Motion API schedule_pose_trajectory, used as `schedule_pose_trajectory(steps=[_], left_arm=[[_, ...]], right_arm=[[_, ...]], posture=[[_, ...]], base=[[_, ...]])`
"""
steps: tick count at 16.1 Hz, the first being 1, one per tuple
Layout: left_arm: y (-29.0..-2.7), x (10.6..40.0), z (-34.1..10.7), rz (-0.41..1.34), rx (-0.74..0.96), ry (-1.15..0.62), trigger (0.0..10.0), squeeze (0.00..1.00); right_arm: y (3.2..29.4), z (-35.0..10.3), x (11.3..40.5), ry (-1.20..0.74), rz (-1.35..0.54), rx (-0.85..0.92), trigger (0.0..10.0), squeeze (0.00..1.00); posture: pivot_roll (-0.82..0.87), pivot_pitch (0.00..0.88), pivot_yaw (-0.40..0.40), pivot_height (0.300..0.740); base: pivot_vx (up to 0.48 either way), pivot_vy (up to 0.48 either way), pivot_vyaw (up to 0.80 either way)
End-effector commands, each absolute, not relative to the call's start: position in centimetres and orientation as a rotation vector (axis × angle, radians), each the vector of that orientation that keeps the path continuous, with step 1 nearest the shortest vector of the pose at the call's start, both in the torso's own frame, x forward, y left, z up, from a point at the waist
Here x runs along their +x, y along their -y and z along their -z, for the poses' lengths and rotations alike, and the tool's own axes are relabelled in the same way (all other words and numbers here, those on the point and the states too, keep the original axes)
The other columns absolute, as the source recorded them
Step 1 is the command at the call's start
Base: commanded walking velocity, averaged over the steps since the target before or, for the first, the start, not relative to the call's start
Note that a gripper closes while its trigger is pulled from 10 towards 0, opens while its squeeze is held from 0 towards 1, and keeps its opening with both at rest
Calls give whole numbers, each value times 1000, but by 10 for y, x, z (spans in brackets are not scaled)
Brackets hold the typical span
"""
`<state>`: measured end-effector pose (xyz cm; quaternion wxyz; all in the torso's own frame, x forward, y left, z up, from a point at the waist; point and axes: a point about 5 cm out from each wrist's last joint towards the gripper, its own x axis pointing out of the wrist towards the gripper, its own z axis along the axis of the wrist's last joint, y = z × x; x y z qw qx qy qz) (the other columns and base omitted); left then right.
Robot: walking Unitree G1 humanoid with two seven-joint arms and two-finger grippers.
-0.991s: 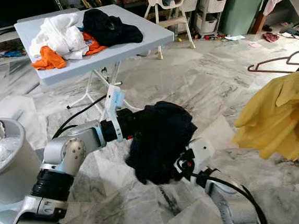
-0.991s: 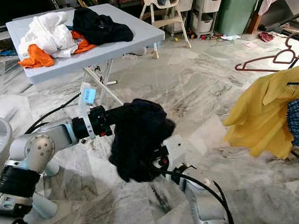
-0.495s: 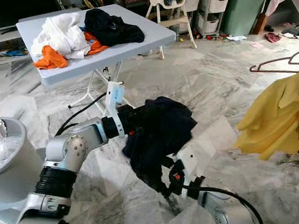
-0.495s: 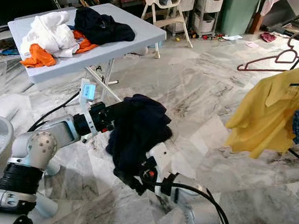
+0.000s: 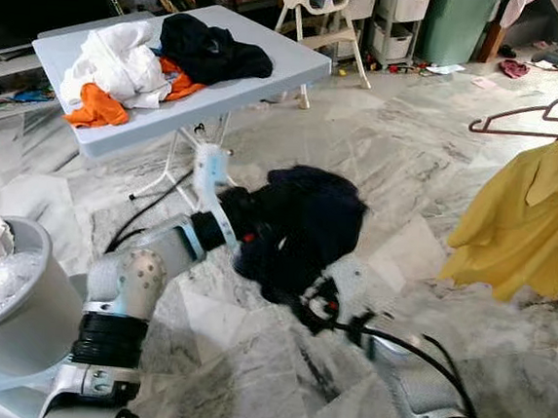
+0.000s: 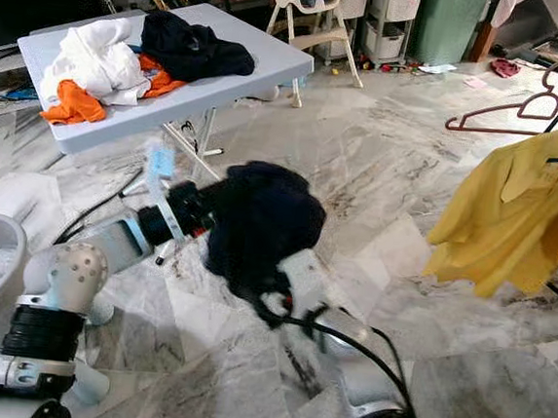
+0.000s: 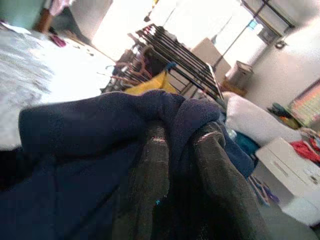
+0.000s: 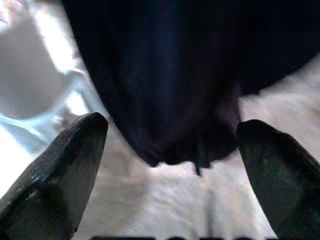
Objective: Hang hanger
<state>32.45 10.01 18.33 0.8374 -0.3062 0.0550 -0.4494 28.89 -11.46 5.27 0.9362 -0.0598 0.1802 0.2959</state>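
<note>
Since half a second ago the right arm has shifted only slightly under the dark garment [image 5: 302,229], blurring as it goes, so the right gripper [image 8: 165,145] still sits just below the cloth's hanging lower edge. The garment has bunched a little higher and rounder; the table [image 5: 282,67] and clothes pile [image 5: 125,68] sit slightly differently in frame, which is the camera shifting.

The left arm reaches forward from the shoulder, elbow bent, forearm angled up and to the right. The left gripper [image 7: 175,165] has its fingers closed together on a fold of the garment, which drapes over them and hangs free in front of the robot.

The right arm stretches forward low, wrist turned up. Its fingers [image 8: 60,165] stand wide apart with nothing between them, the garment's edge just beyond the tips.

An empty hanger [image 5: 537,114] hangs on the rack at the right, above a yellow shirt [image 5: 528,216]. A grey bin [image 5: 28,285] stands by the robot's left side.
</note>
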Motion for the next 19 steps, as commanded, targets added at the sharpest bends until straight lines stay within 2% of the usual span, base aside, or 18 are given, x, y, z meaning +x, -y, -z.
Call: schedule_pose_trajectory(steps=[1,3,5,7,11,13,14,19], left_arm=[[-108,334,-197,889,-624,-57,10000,0],[-113,342,-192,750,-639,-65,10000,0],[-107,338,-189,773,-666,-78,10000,0],[-92,329,-183,818,-667,-109,10000,0],[-86,327,-182,834,-677,-123,10000,0],[-84,324,-186,857,-681,-119,10000,0],[-85,323,-190,866,-680,-108,10000,0],[-85,317,-199,918,-715,-86,10000,0]], right_arm=[[120,-55,297,-333,-511,-141,10000,0],[130,-61,308,-283,-363,-128,10000,0],[128,-63,312,-263,-344,-105,10000,0],[115,-68,318,-225,-382,-39,10000,0],[102,-75,322,-186,-487,9,10000,0],[99,-76,325,-181,-526,-23,10000,0],[100,-79,330,-172,-510,-22,0,0],[89,-75,326,-195,-565,56,0,0]], posture=[[-72,0,117,740],[-72,0,119,740],[-74,0,120,740],[-68,0,119,740],[-60,0,115,740],[-58,0,114,740],[-58,0,114,740],[-53,0,108,740]], base=[[0,0,0],[0,0,0],[0,0,0],[0,0,0],[0,0,0],[0,0,0],[0,0,0],[0,0,0]])
